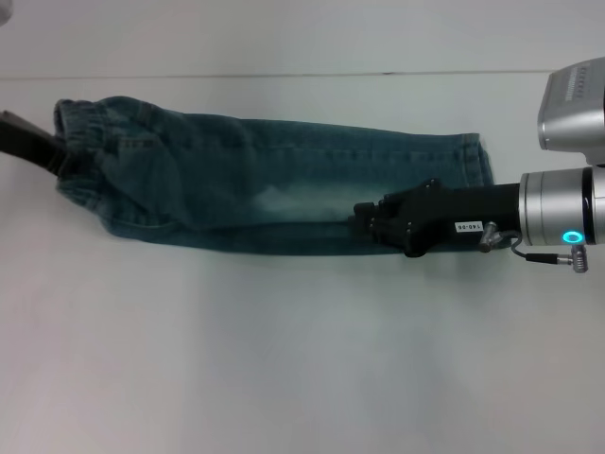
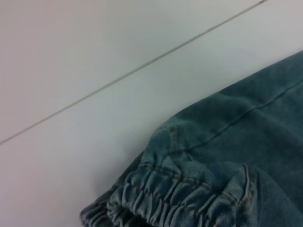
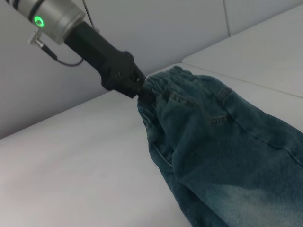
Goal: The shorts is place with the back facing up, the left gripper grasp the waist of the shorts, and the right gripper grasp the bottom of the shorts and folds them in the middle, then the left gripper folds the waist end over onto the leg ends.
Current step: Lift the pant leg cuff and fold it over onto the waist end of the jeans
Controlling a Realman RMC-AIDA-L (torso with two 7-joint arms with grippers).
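- The left gripper [image 3: 140,91] fingers are clamped on the waist [image 1: 77,142].
- The right gripper [image 1: 364,219] is above the shorts [image 1: 274,180]; its finger opening cannot be told.
- The shorts lie folded lengthwise on the white worktop [image 1: 284,359].

Shorts [image 1: 236,180] lie folded lengthwise on table [image 1: 284,359], running left to right. Waist [image 1: 80,142] at left end, leg ends [image 1: 477,161] at right. Left gripper [image 1: 59,163] at waist, apparently clamped on its band. Right gripper [image 1: 364,222] over the near edge, right of middle, fingertips above fabric.
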